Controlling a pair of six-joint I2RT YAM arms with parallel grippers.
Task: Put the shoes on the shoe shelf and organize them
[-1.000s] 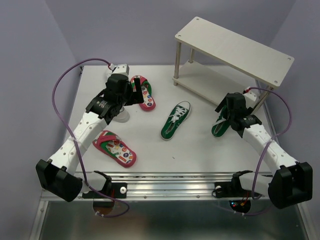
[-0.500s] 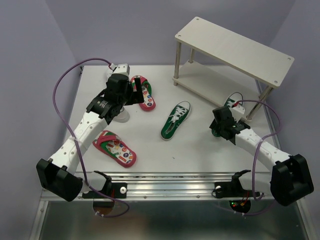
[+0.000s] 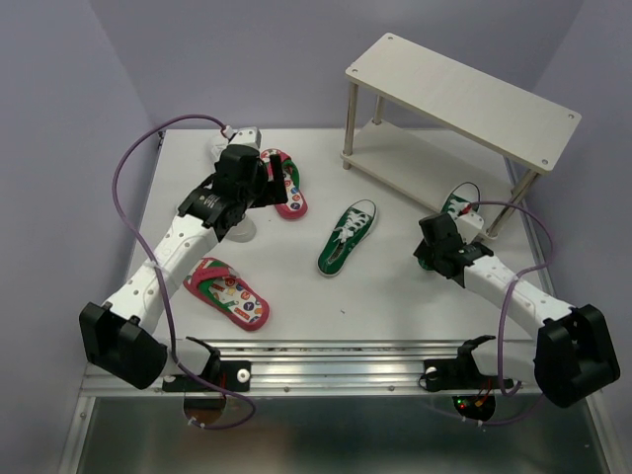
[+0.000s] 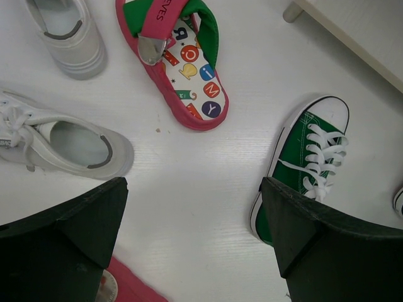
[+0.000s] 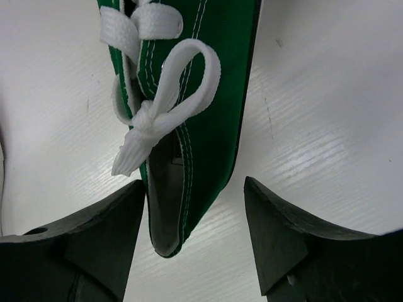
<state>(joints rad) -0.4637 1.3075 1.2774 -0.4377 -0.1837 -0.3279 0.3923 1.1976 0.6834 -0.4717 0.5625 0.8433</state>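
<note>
Right pincer (image 5: pixel 192 189) spread wide astride heel of green sneaker (image 5: pixel 217 94), apparently lined up to push it further onto the shoe shelf (image 3: pixel 464 94); left pincer (image 4: pixel 194 189) released, empty over tabletop (image 4: pixel 189 163).

The top board of the shoe shelf (image 3: pixel 464 94) lies bare, the lower one open from the front. The right hand (image 5: pixel 192 189), fingers apart, straddles the heel of a green sneaker (image 5: pixel 208 94) whose toe lies on the lower board near the shelf's near right corner. Bare worktop (image 3: pixel 385 286) runs between the second green sneaker (image 3: pixel 347 237) and the right arm. Under the wide-spread left hand (image 4: pixel 194 185), two white sneakers (image 4: pixel 63 141), a flip-flop (image 4: pixel 186 75) and that second sneaker ring a bare patch.
</note>
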